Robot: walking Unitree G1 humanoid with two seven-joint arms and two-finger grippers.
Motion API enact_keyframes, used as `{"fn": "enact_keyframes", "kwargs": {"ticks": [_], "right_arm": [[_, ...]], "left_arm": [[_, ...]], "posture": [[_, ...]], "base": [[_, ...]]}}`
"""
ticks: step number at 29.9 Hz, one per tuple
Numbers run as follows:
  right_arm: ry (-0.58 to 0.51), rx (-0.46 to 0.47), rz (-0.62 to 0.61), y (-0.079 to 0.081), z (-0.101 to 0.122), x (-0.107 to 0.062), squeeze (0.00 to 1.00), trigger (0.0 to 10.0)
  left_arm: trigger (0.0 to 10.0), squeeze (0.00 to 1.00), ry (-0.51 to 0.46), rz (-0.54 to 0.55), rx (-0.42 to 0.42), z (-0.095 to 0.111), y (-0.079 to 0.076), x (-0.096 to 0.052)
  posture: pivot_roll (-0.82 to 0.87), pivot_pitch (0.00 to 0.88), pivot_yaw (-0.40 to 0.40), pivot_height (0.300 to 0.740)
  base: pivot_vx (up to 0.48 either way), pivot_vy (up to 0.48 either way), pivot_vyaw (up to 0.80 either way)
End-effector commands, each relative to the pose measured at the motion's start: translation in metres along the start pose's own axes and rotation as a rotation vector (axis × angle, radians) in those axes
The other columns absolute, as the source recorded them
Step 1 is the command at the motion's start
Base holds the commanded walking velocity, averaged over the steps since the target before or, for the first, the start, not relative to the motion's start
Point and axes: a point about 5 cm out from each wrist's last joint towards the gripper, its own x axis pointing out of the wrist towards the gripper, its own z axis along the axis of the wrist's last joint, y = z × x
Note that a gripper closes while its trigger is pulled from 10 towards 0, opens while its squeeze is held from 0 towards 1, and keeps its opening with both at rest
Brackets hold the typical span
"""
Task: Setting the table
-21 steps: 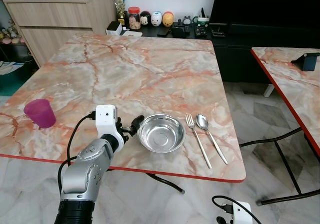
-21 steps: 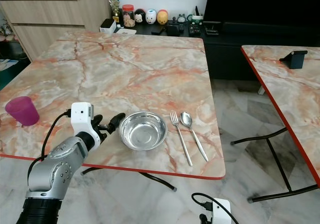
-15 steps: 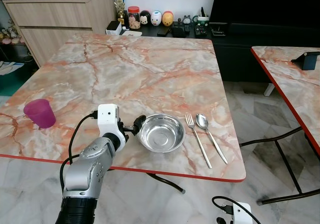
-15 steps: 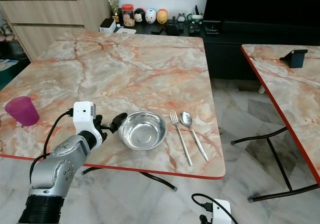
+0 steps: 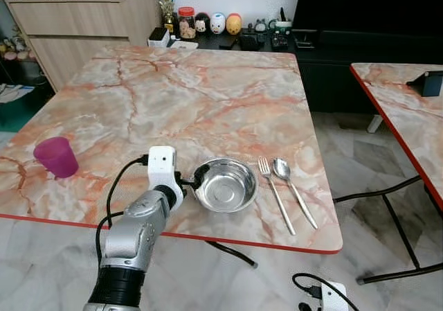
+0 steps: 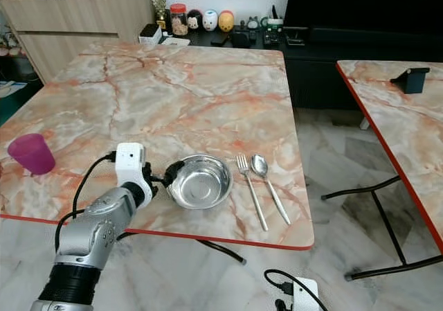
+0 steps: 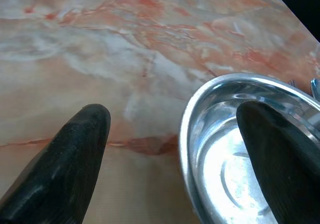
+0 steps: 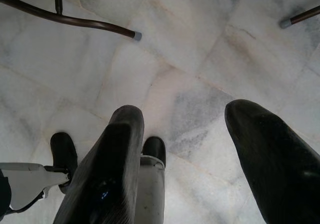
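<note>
Bowl (image 5: 223,184), steel, sits near the table's (image 5: 208,96) front edge, left of fork (image 5: 275,192) and spoon (image 5: 294,189). Our left gripper (image 7: 172,134) has advanced: its spread fingers now straddle the near rim, one inside, ready to close and reposition it.

We note a shiny steel bowl (image 5: 223,184), upright and empty, near the front edge of the marble table (image 5: 208,96). Just to its right lie a fork (image 5: 275,192) and spoon (image 5: 294,190), side by side, handles toward the edge. A purple cup (image 5: 56,156) stands upright, well apart at the left.
</note>
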Motion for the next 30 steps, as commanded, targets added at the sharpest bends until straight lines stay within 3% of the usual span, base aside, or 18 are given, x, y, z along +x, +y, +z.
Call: {"fn": "enact_keyframes", "kwargs": {"ticks": [1, 11, 30], "right_arm": [[0.0, 0.01, -0.006, -0.0011, -0.0018, -0.0006, 0.0, 10.0], [0.001, 0.006, -0.005, -0.0014, -0.002, -0.0007, 0.0, 10.0], [0.001, 0.009, -0.002, -0.0018, -0.0002, -0.0002, 0.0, 10.0]], "left_arm": [[10.0, 0.0, -0.007, -0.007, 0.028, 0.002, -0.002, 0.0023], [10.0, 0.0, -0.022, 0.018, 0.068, 0.0022, 0.0003, 0.0027], [10.0, 0.0, 0.045, 0.008, 0.058, -0.0068, 0.0018, 0.0025]], "posture": [[0.11, 0.0, -0.001, 0.74], [0.11, 0.0, 0.0, 0.74], [0.12, 0.0, -0.002, 0.74]], "base": [[0.0, 0.0, 0.0], [0.0, 0.0, 0.0], [0.0, 0.0, 0.0]]}}
